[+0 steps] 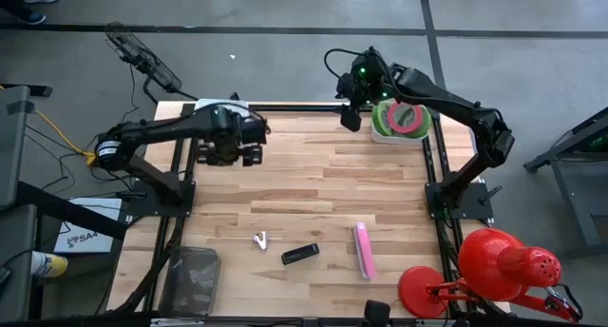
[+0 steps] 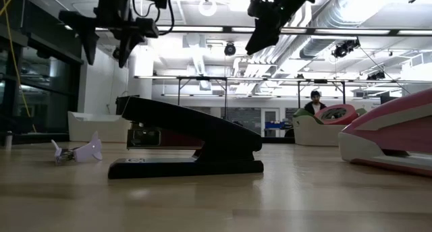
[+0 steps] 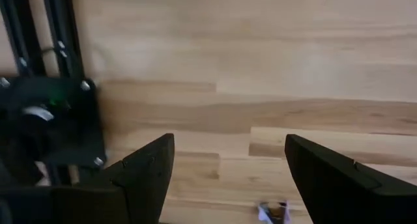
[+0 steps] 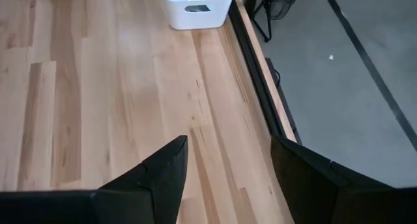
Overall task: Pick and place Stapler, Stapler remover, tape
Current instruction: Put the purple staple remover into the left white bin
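Near the front edge lie a small pale staple remover (image 1: 261,240), a black stapler (image 1: 300,255) and a pink stapler (image 1: 363,251), each resting flat on the wood. Rolls of green and pink tape (image 1: 401,118) sit in a white bin (image 1: 425,137) at the far right. My left gripper (image 1: 236,148) hangs open, pointing down, high over the far left of the table. Its wrist view shows bare wood between the fingers (image 3: 150,178) and the staple remover (image 3: 273,212) at the picture's edge. My right gripper (image 1: 350,113) is open and empty, raised beside the tape bin.
A second white bin (image 4: 197,2) stands at the far left corner. A dark mesh container (image 1: 190,279) sits at the near left and a red desk lamp (image 1: 494,270) at the near right. Black frame rails (image 1: 432,184) border the table. A person (image 2: 315,104) is far behind.
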Robot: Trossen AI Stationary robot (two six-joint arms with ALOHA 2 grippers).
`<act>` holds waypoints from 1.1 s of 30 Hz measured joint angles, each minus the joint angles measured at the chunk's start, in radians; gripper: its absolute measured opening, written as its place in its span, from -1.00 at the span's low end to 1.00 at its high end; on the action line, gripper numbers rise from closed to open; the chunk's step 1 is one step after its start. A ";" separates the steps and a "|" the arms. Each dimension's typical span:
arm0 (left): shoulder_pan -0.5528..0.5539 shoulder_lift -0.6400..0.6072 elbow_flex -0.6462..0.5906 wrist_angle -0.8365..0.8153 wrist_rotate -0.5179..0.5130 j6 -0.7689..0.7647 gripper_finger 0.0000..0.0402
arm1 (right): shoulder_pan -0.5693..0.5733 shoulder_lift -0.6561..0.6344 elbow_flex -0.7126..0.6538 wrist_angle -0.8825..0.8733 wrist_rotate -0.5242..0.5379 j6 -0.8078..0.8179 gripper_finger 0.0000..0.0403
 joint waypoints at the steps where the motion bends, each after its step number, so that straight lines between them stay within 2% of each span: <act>1: -0.022 0.000 -0.004 0.006 0.002 -0.031 0.43 | -0.005 0.000 0.000 0.000 -0.010 0.000 0.04; 5: -0.110 0.000 -0.025 0.007 0.027 -0.150 0.43 | -0.024 0.000 0.000 0.000 -0.048 0.000 0.04; 18: -0.371 0.000 -0.093 0.139 0.059 -0.505 0.43 | -0.060 0.000 0.000 0.001 -0.048 -0.019 0.04; 27: -0.505 0.000 -0.181 0.299 0.063 -0.664 0.43 | -0.062 0.000 0.000 -0.022 -0.043 -0.009 0.04; 33: -0.595 0.000 -0.271 0.462 0.031 -0.773 0.43 | -0.061 0.000 0.000 -0.029 -0.011 0.008 0.04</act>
